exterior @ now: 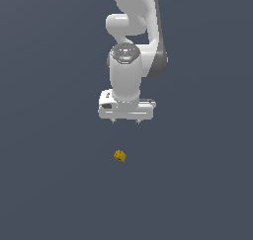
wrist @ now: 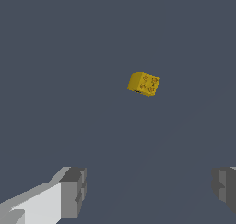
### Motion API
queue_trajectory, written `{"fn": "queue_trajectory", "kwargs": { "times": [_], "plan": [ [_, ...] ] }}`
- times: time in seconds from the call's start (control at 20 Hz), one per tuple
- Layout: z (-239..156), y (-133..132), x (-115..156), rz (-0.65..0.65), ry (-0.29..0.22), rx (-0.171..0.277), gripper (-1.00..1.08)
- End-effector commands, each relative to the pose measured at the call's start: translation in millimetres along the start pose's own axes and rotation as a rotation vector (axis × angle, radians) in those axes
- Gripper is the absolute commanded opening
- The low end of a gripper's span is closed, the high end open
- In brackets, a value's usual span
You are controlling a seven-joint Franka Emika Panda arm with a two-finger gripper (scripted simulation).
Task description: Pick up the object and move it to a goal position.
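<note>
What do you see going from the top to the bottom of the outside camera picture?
White robot arm → its gripper, jaws apart → little yellow block on the grey floor.

A bare simulated scene: featureless flat grey-blue ground (exterior: 49, 184) throughout.

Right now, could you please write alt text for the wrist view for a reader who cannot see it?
A small yellow-orange block with darker spots lies on a plain dark grey surface, ahead of the open gripper. Its two grey fingertips stand wide apart, touching nothing.
</note>
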State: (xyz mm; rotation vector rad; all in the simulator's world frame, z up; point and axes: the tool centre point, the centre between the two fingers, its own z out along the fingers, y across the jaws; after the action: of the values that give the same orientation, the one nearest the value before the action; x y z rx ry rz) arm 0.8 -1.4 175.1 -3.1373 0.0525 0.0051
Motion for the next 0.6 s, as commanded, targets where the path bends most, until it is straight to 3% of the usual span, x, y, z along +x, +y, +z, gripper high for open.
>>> {"fn": "queue_trajectory", "kwargs": {
  "times": [0.0,0.55],
  "plan": [
    [0.0,0.0,0.0,0.000,0.000,0.000,1.00],
    [-5.1,-35.0,-1.0,-0.060,0.007,0.027,1.00]
  ]
}}
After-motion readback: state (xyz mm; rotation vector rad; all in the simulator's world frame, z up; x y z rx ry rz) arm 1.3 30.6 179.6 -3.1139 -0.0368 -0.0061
